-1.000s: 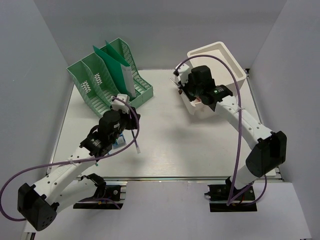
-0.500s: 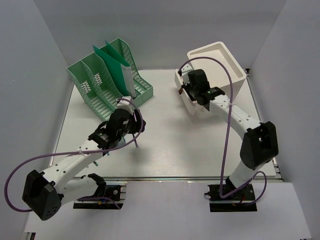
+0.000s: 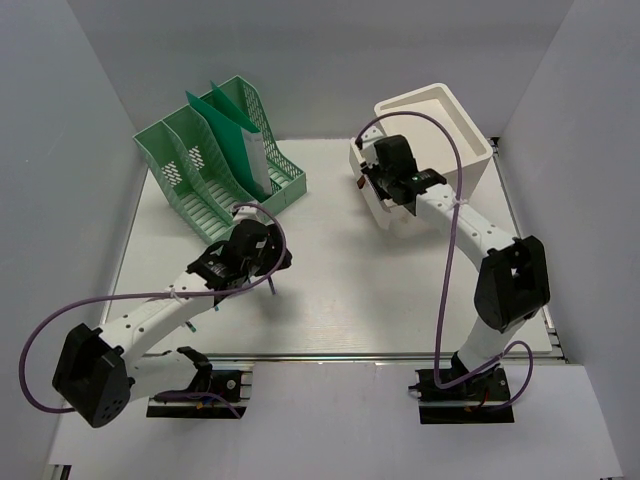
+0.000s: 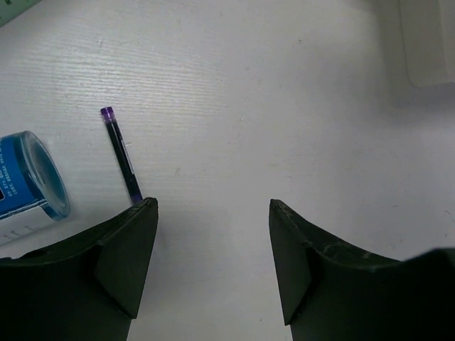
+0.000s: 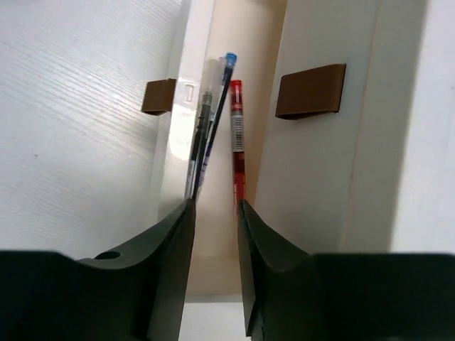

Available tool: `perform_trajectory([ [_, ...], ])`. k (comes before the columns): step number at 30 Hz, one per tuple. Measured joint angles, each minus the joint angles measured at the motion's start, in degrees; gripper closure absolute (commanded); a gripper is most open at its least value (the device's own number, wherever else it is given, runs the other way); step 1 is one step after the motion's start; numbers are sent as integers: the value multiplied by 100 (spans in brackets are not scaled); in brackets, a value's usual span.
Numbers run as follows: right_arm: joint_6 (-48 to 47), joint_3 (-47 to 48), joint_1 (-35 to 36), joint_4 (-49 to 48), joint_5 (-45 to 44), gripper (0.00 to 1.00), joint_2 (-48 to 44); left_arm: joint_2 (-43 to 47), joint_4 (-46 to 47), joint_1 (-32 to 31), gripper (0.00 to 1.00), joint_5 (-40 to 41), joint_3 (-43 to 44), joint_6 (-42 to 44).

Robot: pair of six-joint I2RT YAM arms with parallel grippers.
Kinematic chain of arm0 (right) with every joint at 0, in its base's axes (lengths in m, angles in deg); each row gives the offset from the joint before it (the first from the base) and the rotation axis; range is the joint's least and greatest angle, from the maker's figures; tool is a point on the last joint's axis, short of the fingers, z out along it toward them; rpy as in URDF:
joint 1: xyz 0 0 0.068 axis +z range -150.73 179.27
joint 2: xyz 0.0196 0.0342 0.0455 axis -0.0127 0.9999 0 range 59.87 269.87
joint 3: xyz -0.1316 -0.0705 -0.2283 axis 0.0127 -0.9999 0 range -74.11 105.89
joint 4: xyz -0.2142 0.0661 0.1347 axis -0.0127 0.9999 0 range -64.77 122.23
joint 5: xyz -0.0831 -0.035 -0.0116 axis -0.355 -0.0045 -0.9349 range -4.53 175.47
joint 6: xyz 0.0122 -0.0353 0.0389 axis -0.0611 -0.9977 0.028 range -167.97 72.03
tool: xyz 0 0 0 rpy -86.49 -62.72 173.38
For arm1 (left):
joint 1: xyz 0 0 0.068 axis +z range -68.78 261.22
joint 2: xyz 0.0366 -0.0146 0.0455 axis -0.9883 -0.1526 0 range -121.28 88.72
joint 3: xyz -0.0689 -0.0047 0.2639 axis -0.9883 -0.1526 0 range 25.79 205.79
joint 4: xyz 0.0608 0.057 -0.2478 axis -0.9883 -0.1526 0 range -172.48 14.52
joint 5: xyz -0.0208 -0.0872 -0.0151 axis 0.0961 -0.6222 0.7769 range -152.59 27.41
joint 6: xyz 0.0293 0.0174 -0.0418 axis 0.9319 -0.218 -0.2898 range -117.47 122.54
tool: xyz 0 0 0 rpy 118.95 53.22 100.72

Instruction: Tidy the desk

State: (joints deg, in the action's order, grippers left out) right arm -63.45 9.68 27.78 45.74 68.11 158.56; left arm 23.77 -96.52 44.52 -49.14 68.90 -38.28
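The desk (image 3: pixel 400 300) is a white tabletop. My left gripper (image 3: pixel 262 268) (image 4: pixel 213 213) is open and empty, low over the desk. A purple pen (image 4: pixel 121 153) lies just left of its left finger, and a blue cylinder (image 4: pixel 28 185) lies further left. The pen also shows in the top view (image 3: pixel 272 285). My right gripper (image 3: pixel 366 180) (image 5: pixel 215 206) hovers at the white drawer box (image 3: pixel 440 120), jaws a narrow gap apart with nothing between them. In the pulled-out drawer (image 5: pixel 266 85) lie a black pen (image 5: pixel 202 135), a blue pen (image 5: pixel 222 92) and a red pen (image 5: pixel 237 135).
A green file organiser (image 3: pixel 215 160) with green folders stands at the back left. Two brown handles (image 5: pixel 311 90) sit on the drawer fronts. A corner of the drawer box shows in the left wrist view (image 4: pixel 426 42). Pale grey walls enclose the desk.
My left arm has moved lower over the desk. My right gripper has shifted slightly right along the drawer.
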Motion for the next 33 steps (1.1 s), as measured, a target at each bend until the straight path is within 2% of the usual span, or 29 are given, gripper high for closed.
perform_trajectory([
  [2, 15, 4, 0, 44, 111, 69, -105, -81, -22, 0, 27, 35, 0, -61],
  [6, 44, -79, -7, 164, 887, 100, -667, -251, -87, -4, 32, 129, 2, -160],
  [10, -50, -1099, -37, -87, 2535, 100, -2184, -540, -153, -13, 42, 256, 13, -240],
  [13, -120, -1860, -42, -269, 3403, 100, -3136, -817, -295, -15, 42, 376, 109, -321],
  [15, -146, -2273, -76, -398, 3722, 100, -3449, -1058, -341, -15, 42, 444, 208, -361],
  [23, -83, -3585, -487, -802, 4186, 100, -3709, -1707, -595, -26, 42, 1036, 415, -579],
  [33, 42, -3720, -824, -1154, 4459, 100, -4127, -2557, -595, -61, 47, 1440, 557, -682],
])
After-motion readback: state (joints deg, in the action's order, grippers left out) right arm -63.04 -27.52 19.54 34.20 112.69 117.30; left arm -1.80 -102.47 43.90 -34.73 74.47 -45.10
